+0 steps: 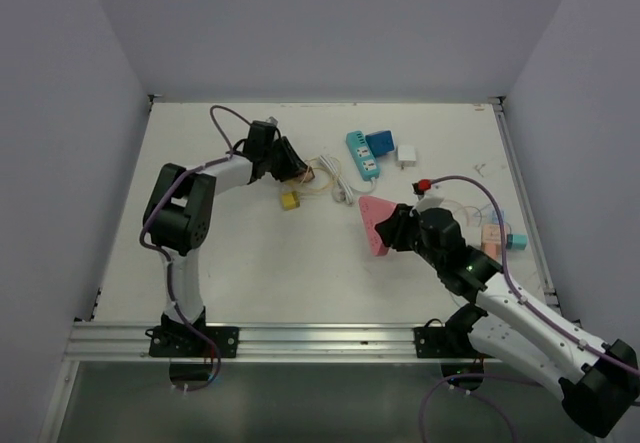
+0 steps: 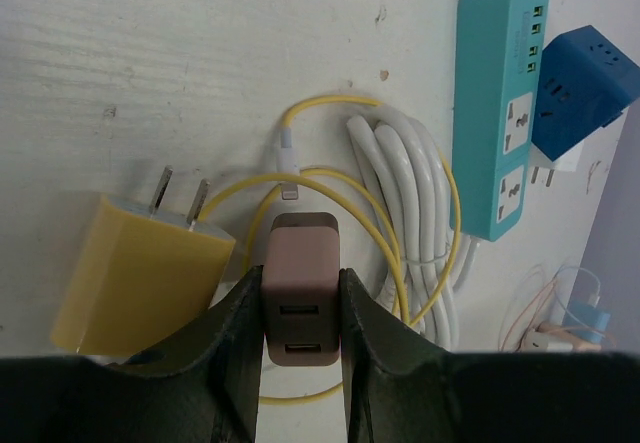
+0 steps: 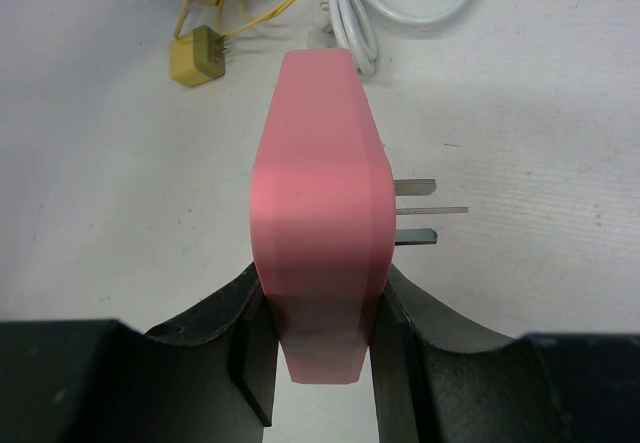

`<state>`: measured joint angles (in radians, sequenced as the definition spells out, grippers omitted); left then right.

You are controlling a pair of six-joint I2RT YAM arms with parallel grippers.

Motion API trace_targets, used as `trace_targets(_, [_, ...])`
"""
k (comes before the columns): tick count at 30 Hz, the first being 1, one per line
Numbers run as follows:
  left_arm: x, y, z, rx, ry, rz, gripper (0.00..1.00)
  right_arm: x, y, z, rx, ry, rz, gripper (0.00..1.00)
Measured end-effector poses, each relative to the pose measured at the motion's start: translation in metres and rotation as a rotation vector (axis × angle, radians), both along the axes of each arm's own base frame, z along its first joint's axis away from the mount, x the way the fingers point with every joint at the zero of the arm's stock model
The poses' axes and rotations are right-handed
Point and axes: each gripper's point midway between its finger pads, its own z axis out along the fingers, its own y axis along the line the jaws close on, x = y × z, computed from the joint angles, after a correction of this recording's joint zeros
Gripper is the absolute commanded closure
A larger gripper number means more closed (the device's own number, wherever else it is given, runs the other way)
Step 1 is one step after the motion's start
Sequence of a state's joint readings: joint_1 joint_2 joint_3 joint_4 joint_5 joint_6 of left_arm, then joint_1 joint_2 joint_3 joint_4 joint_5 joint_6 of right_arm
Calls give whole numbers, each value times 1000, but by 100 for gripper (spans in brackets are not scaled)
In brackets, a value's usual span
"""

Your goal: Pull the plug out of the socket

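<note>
We read the pulling step as done, or very nearly. Our right claw (image 3: pixel 320 338) is clamped on the narrow end of the pink socket adapter (image 3: pixel 315 213), held off the worktop (image 1: pixel 250 263). The adapter's three metal prongs stick out bare to the side, and no plug shows on the faces we can see. Our left claw (image 2: pixel 301 308) is closed on a mauve USB charger (image 2: pixel 305 248), one finger on each flank. Its two ports face the wrist camera and are empty; its prongs are hidden from us.

In the top view the two claws are well apart, with the pink adapter (image 1: pixel 374 225) right of centre and the left claw (image 1: pixel 290 166) further back and to the left. If the mauve charger is the plug in question, as we judge, it is free of the socket.

Just beside it lies a yellow charger (image 2: pixel 140 273) on its side with its prongs showing. A thin yellow cable (image 2: pixel 345 101) loops round a coiled white cord (image 2: pixel 405 193). The teal power strip (image 2: pixel 500 113) and the blue cube socket (image 2: pixel 585 83) sit beyond.

What remains, we think, is to lower the pink adapter onto a bare patch and open both claws. The left side needs care, because the yellow cable runs close under the charger and could snag as we let go
</note>
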<state>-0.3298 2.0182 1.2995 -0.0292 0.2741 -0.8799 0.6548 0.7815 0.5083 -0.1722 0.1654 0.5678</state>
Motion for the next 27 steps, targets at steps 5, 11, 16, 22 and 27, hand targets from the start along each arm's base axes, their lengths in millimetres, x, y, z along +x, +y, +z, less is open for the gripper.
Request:
trace_targets(5, [-2, 1, -11, 11, 26, -5, 37, -3, -4, 2, -3, -2, -3, 100])
trace_targets(11, [-6, 9, -3, 54, 19, -10, 7, -4, -10, -5, -30, 16, -24, 100])
trace_targets(16, [-12, 23, 33, 115, -37, -8, 0, 1, -19, -11, -63, 36, -65, 100])
trace_targets(22, [-24, 53, 97, 231, -168, 8, 0, 17, -40, -12, -113, 72, -164, 100])
trace_targets(27, [-45, 86, 153, 327, -327, 44, 1, 40, -61, -9, -138, 97, -270, 100])
